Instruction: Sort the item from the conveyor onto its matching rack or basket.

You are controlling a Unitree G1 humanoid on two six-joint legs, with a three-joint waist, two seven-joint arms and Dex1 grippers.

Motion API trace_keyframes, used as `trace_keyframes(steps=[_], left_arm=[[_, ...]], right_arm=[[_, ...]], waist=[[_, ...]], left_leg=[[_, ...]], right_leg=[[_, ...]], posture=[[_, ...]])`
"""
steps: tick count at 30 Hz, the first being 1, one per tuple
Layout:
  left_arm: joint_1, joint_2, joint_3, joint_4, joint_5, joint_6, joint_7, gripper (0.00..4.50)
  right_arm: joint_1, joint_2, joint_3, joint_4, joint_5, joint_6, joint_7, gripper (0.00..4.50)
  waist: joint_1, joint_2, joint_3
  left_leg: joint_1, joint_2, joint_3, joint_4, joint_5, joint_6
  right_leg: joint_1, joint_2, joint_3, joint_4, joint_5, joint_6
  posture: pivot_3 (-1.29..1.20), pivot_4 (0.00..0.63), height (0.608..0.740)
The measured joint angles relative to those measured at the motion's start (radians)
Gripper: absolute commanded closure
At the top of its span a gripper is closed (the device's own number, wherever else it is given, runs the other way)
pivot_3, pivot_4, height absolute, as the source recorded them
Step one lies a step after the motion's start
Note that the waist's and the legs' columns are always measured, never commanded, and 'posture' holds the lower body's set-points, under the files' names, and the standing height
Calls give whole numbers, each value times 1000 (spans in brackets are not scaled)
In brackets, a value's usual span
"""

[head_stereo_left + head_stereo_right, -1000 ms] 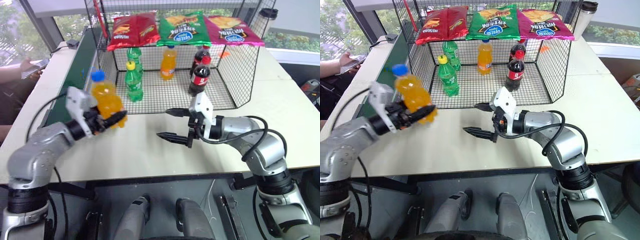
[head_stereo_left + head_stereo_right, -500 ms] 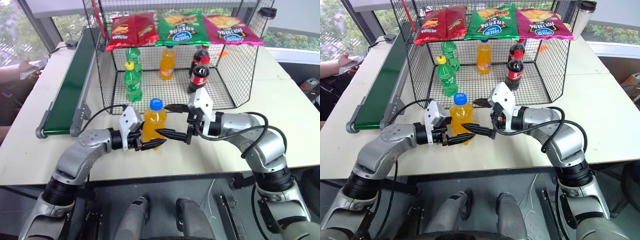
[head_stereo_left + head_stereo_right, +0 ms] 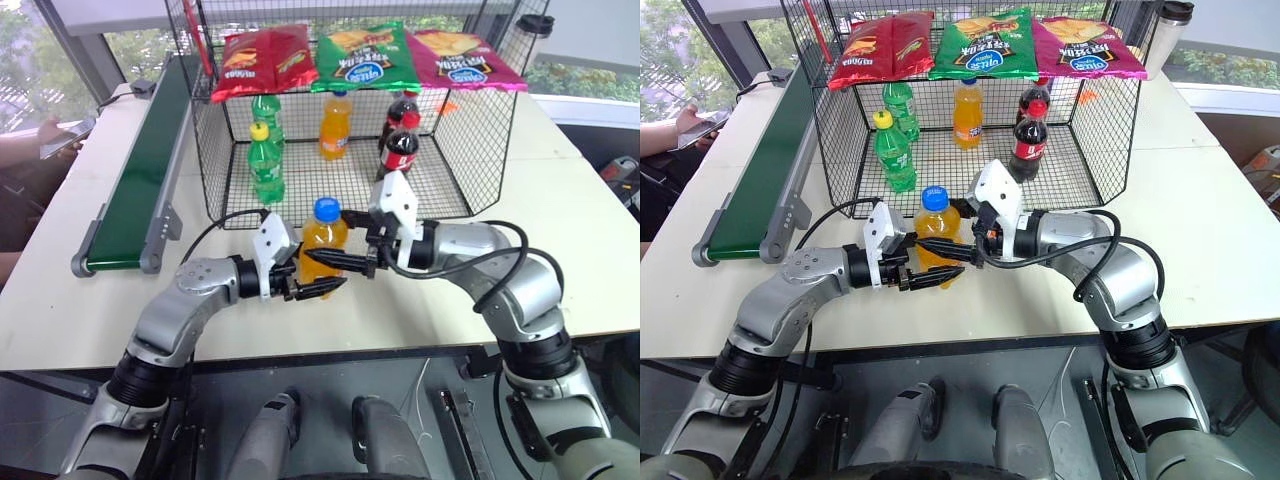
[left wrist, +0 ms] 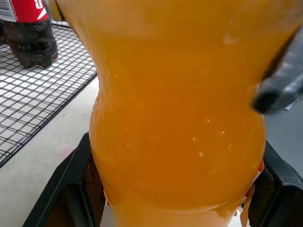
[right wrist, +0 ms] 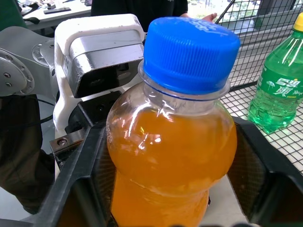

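The orange soda bottle (image 3: 323,245) is off the conveyor (image 3: 137,180) and held upright above the table (image 3: 560,230), just in front of the open face of the black wire cage (image 3: 480,130); it is not yet inside, so the sorting itself is still to do. The bottle appears to be mid-handover between the two arms: the left gripper (image 3: 312,287) is clamped on its lower body from the left side, and the right gripper (image 3: 338,262) reaches in from the right with its fingers closing around the bottle's middle; in the right wrist view its black fingers (image 5: 83,187) flank the bottle on both sides. What is left, by the look of it, is for the left gripper to let go and for the right arm to carry the bottle in beside the orange bottle (image 3: 336,127) already standing at the back of the mesh floor, between the green bottles (image 3: 266,160) and the cola bottles (image 3: 400,150).

The bottle is clear plastic with a waisted body, nearly full of bright orange liquid, capped in blue (image 5: 191,53); the cap looks sealed and the bottle stands straight.
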Motion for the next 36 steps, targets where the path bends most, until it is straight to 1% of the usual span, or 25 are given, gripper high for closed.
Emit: trace_keyframes(steps=[5,7,8,9,15,18,21,25,27,31,36], left_arm=[[-4,-8,0,1,2,5,10,1547],[-6,-10,1,3,4,4,10,521],[-9,-18,5,8,4,2,17,119],[-15,-27,11,12,4,1,24,48],[-36,-23,20,11,3,2,37,48],[-29,6,26,-3,-4,27,39,48],[-3,55,72,-26,-22,61,39,48],[63,122,158,-55,-36,93,49,48],[83,134,200,-59,-38,100,69,48],[90,124,280,-47,-18,87,154,48],[93,21,295,-21,58,40,321,48]], right_arm=[[-2,-3,-2,0,-2,0,0,1942],[-4,-4,-2,0,-3,0,0,1942],[-5,-5,-1,1,-4,0,-3,1942],[-5,-4,1,2,-5,1,-6,1942],[-5,-4,5,3,-12,1,-23,1942],[-6,4,5,8,-21,-1,-38,1942],[-16,27,4,57,-45,-10,-74,1942],[-70,78,-3,167,-113,-53,-163,1942],[-95,101,-15,216,-145,-86,-208,1942],[-149,149,-29,325,-202,-149,-292,1942],[-232,211,-51,531,-284,-267,-393,1942]], waist=[[0,0,0],[0,0,0],[0,0,0],[0,0,0],[0,0,0],[-3,0,0],[-5,0,0],[-4,0,0],[-3,0,0],[1,0,0],[-1,0,0]], left_leg=[[0,0,0,0,0,0],[0,0,0,0,0,0],[0,0,0,0,0,0],[0,0,0,1,0,0],[0,0,0,1,1,1],[1,0,0,1,1,1],[1,0,0,1,1,1],[1,0,0,1,0,0],[1,0,0,1,0,0],[1,-1,0,1,1,-1],[2,-1,0,1,1,-1]], right_leg=[[0,0,0,0,0,0],[0,0,0,0,0,0],[0,0,0,0,0,0],[0,0,0,0,0,0],[0,0,0,0,0,0],[0,1,0,1,0,0],[0,1,0,3,0,0],[-1,1,0,5,0,0],[-1,1,0,5,0,0],[-1,2,0,5,0,0],[-1,3,1,7,2,3]], posture=[[0,150,739],[0,150,739],[0,150,739],[0,150,739],[0,150,739],[0,150,739],[0,150,739],[0,150,739],[0,150,739],[0,150,739],[0,150,739]])
